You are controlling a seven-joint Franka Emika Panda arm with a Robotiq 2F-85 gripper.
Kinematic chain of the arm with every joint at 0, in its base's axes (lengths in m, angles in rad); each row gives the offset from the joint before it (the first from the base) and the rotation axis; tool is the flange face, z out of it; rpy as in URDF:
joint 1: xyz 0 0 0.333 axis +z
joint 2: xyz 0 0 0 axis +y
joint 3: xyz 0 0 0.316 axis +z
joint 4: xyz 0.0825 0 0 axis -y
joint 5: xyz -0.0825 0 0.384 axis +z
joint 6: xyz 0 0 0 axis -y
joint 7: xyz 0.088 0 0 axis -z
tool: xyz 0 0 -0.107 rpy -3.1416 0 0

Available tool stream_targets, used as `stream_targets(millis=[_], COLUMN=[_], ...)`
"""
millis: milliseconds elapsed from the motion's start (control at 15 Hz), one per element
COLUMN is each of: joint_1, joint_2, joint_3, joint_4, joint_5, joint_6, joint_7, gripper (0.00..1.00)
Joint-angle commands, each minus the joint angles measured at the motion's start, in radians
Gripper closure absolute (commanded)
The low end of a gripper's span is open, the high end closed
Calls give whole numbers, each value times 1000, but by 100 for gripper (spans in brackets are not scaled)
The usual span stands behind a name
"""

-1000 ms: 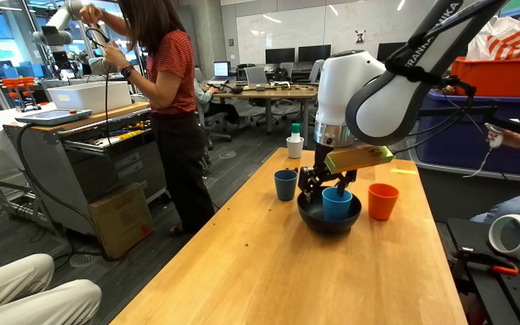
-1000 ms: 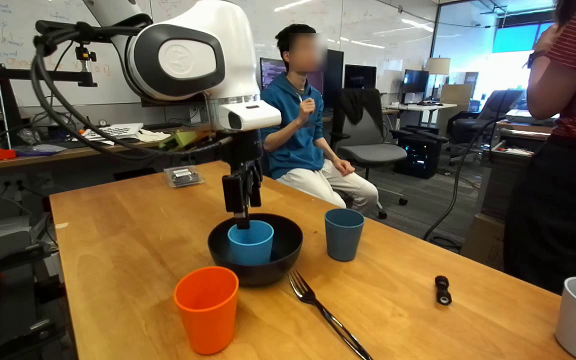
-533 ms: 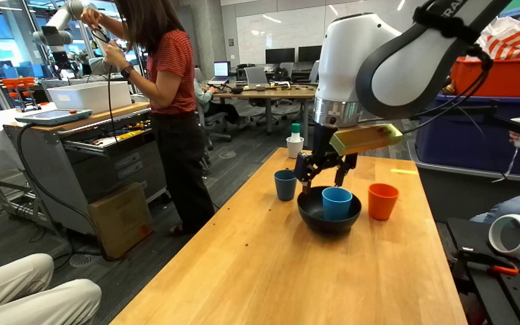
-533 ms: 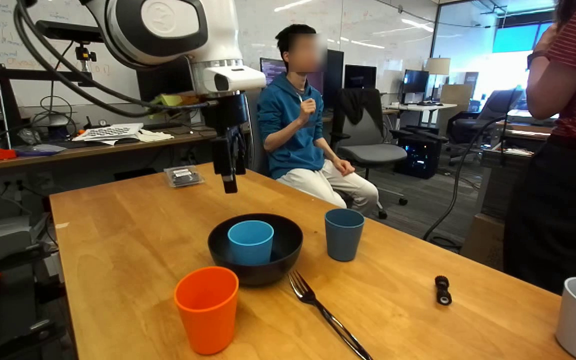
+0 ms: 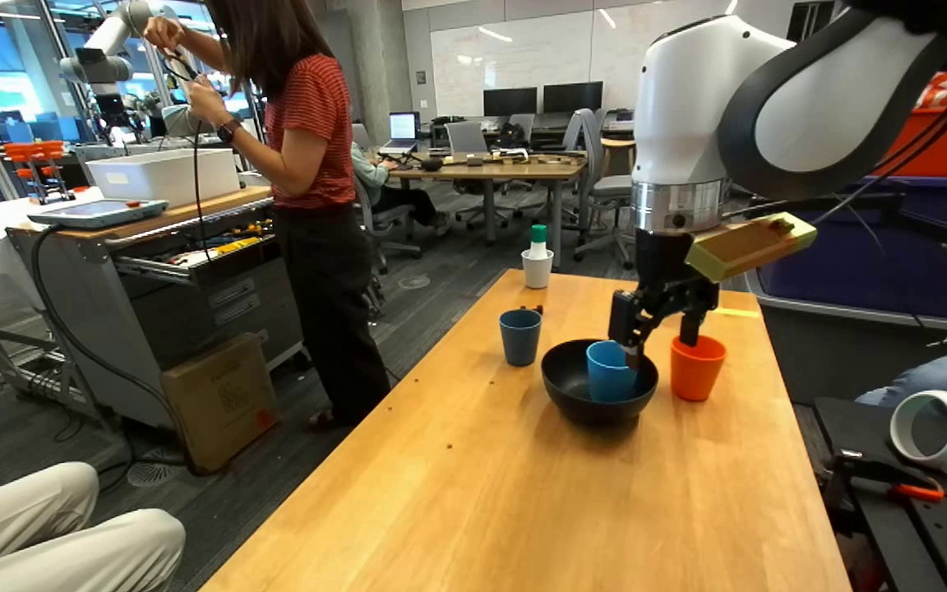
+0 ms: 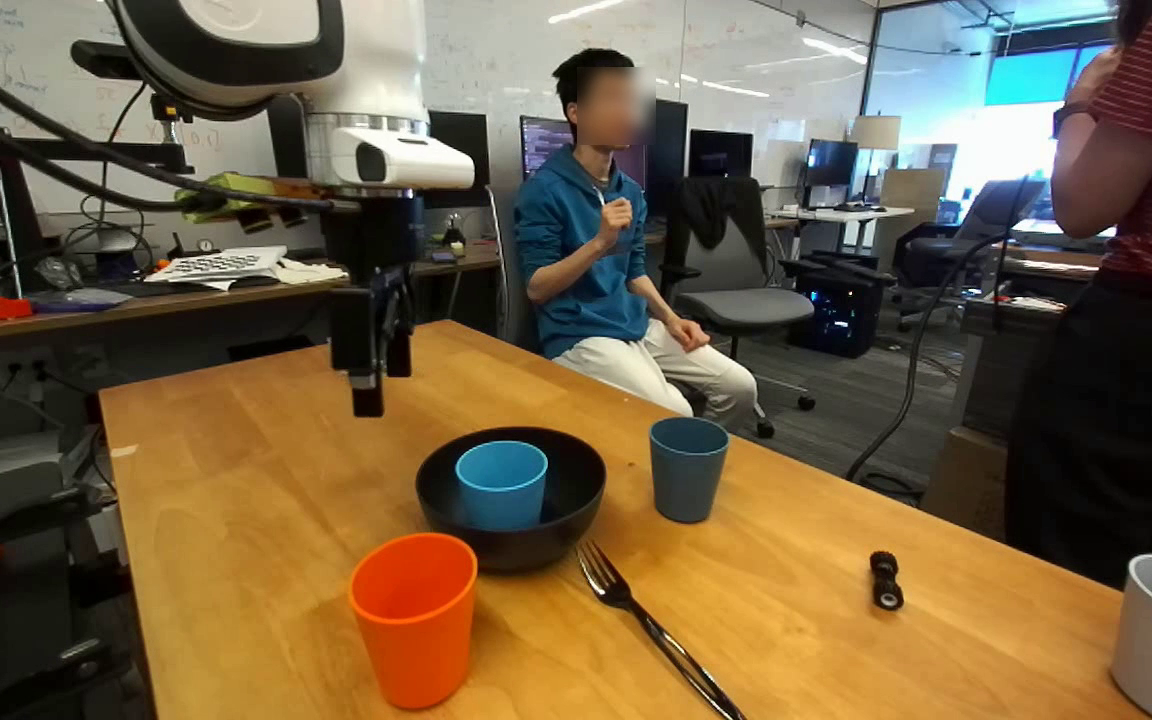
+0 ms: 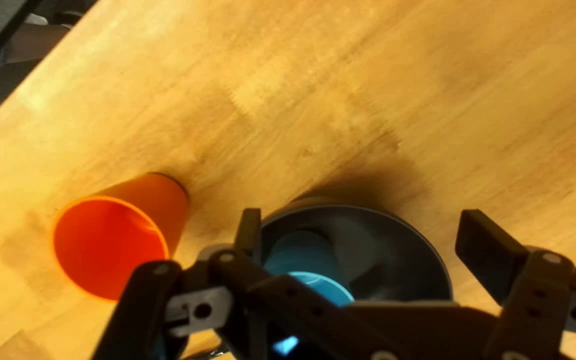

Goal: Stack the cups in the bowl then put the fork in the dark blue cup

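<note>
The light blue cup [image 5: 607, 374] stands upright in the black bowl [image 5: 560, 393]; both also show in an exterior view, cup [image 6: 502, 490] and bowl [image 6: 576, 500]. The orange cup [image 6: 414, 625] stands upright on the table beside the bowl; it also shows in the wrist view [image 7: 113, 245]. The dark blue cup [image 6: 688, 470] stands upright on the bowl's other side. The black fork [image 6: 648, 620] lies on the table, prongs near the bowl. My gripper [image 6: 383, 390] is open and empty, above the table behind the bowl; its fingers are wide apart in the wrist view [image 7: 360, 225].
A white cup holding a green-capped bottle [image 5: 538, 267] stands near the table's end. A small black part [image 6: 885, 580] lies on the table beyond the fork. A person sits beside the table [image 6: 591, 240], and another stands near it [image 5: 313, 148].
My gripper has risen out of the bowl, away from the light blue cup, and moved sideways toward the orange cup's side. The cups, bowl and fork have not moved.
</note>
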Motion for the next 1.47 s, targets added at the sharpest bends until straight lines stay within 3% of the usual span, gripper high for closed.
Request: stream_targets(millis=[0,267,600,1000,1400], joint_1=[-63,-128,-187,-203,-193], joint_2=[-91,-104,-75,-25,50], joint_3=[-11,-48,-84,-78,-77], joint_4=[-94,-117,-65,-13,7], joint_5=[13,84,60,15,-107], joint_6=[-4,-37,-106,-34,54], joint_7=[-79,-207,-330,-323,-286], gripper=[0,0,0,0,0])
